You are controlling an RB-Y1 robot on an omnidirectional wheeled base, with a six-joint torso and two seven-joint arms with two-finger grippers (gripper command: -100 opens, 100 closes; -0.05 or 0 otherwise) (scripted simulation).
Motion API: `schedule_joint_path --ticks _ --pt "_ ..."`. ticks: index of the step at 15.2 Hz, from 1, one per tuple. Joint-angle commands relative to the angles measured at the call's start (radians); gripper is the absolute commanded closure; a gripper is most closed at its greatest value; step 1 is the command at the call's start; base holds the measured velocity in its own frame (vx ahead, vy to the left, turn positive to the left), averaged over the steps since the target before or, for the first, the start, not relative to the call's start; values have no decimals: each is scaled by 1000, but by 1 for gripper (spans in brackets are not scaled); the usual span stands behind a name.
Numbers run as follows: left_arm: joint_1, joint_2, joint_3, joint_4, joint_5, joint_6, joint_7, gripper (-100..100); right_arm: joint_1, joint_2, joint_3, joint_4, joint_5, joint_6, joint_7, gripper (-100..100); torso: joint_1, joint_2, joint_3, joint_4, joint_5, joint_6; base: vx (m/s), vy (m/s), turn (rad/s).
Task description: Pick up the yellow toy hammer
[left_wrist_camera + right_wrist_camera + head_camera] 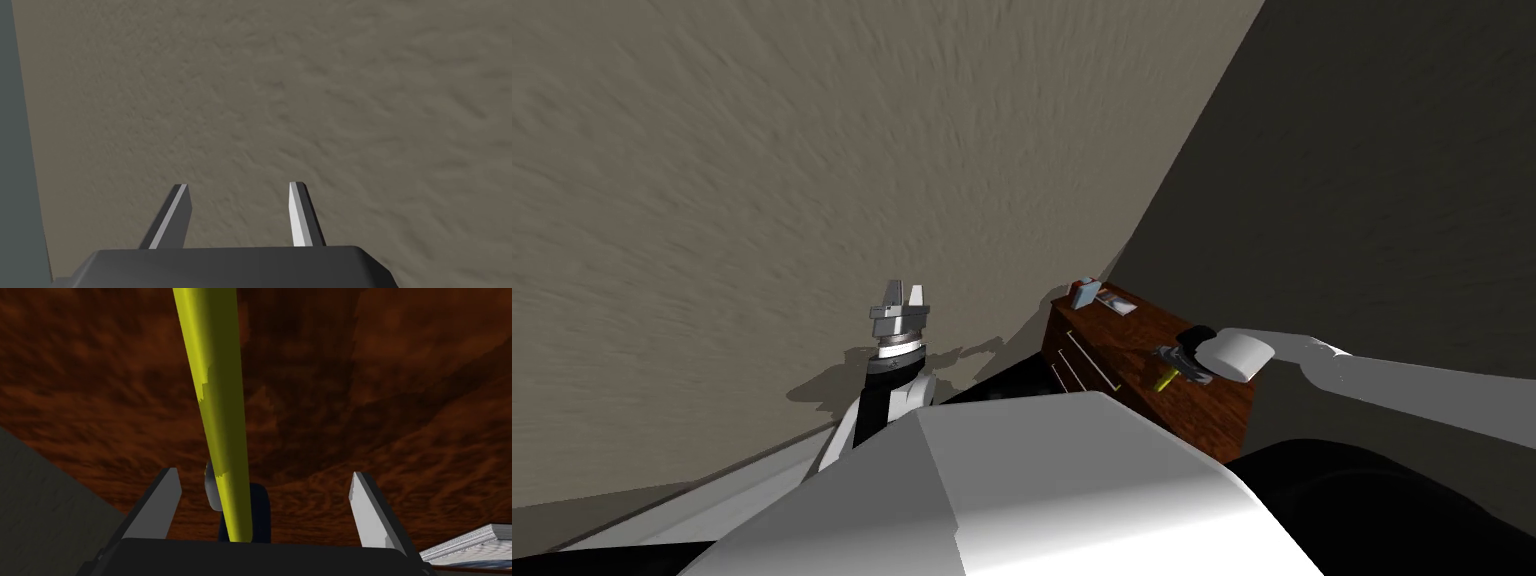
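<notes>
The toy hammer lies on top of a dark reddish-brown dresser (1122, 340), its yellow handle (1166, 381) poking out from under my right hand. In the right wrist view the yellow handle (217, 403) runs straight out between my fingers, with a dark blue and grey head part (260, 513) close to the gripper body. My right gripper (265, 498) is open, its fingers standing on either side of the handle and apart from it. My left gripper (903, 296) is raised in front of the beige wall and is open with nothing in it (239, 212).
At the dresser's far end stand a small blue and red box (1085, 292) and a flat white book or papers (1117, 301), whose corner shows beside my right hand (470, 545). The dresser has drawers with pale handles (1090, 362). Walls meet in a corner behind it.
</notes>
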Motion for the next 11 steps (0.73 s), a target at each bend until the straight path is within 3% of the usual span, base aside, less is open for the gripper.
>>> schedule_joint_path --ticks 1,5,6,10,11 --pt "0 0 0 0 0 0 0 0 0 0 0 0 0 0 0 100 0 0 0 0 0 0 -9 -6 2" --pt "0 0 0 0 0 0 0 0 1 -1 1 1 0 1 0 100 1 -3 -2 -1 -1 -1 -4 -2 -6" --pt "0 0 0 0 0 0 0 0 -15 -16 -4 -14 -13 9 15 100 1 -3 -2 -1 -1 -1 19 8 -226" --pt "0 0 0 0 0 0 0 0 -14 -65 -20 -48 -34 6 19 100 4 -6 -4 -1 1 0 53 29 -241" --pt "0 0 0 0 0 0 0 0 -14 -53 -15 -37 -32 9 22 100 4 -7 -4 -1 1 0 21 15 -44"
